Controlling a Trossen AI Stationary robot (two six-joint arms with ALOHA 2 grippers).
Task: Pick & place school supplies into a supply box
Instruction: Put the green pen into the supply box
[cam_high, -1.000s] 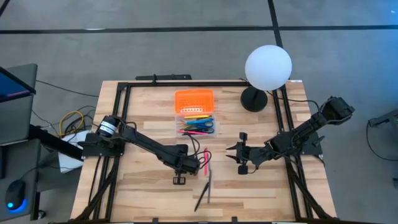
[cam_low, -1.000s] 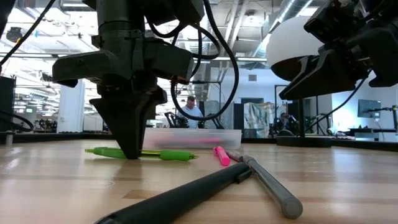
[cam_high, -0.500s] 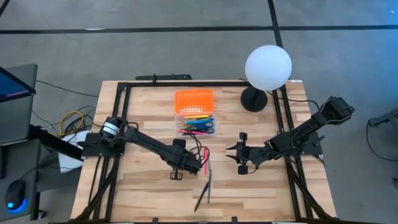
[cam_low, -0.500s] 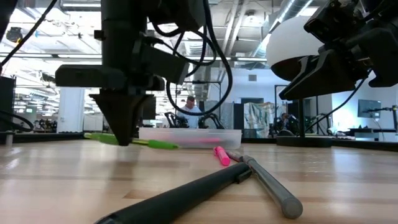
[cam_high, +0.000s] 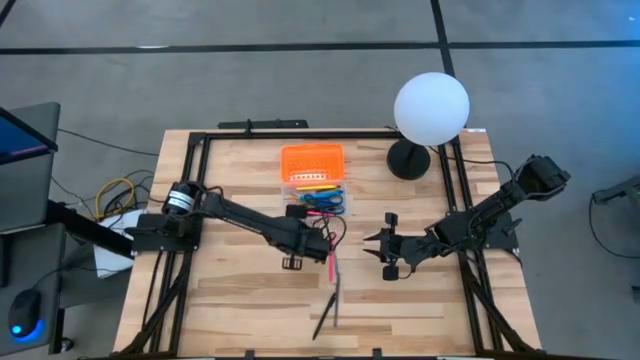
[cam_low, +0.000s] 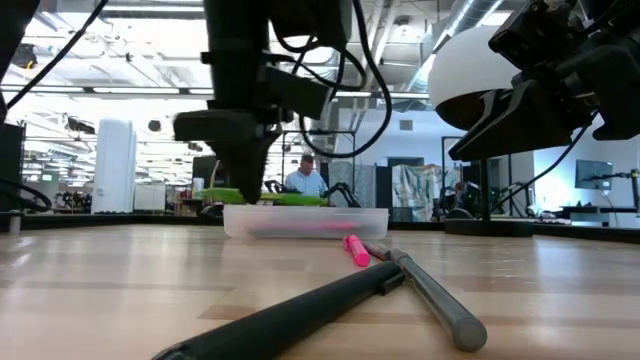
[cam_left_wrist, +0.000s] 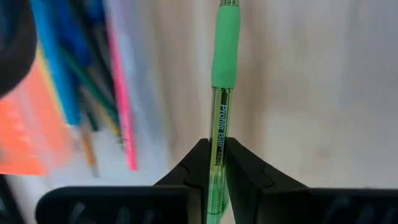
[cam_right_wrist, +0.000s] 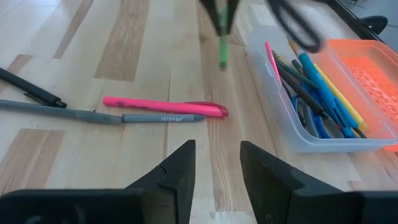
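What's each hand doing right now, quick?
Left hand: closed on the green pen, lifted beside the box.
Right hand: open, holding nothing.

A robotics lab or open workshop hall: wooden worktop (cam_high: 240, 300) bolted inside a black metal frame (cam_high: 200, 140), grey concrete floor (cam_high: 300, 60), loose cables (cam_high: 115, 195), exposed ceiling ducts (cam_low: 400, 30), more benches and a seated person (cam_low: 305, 178) far behind.
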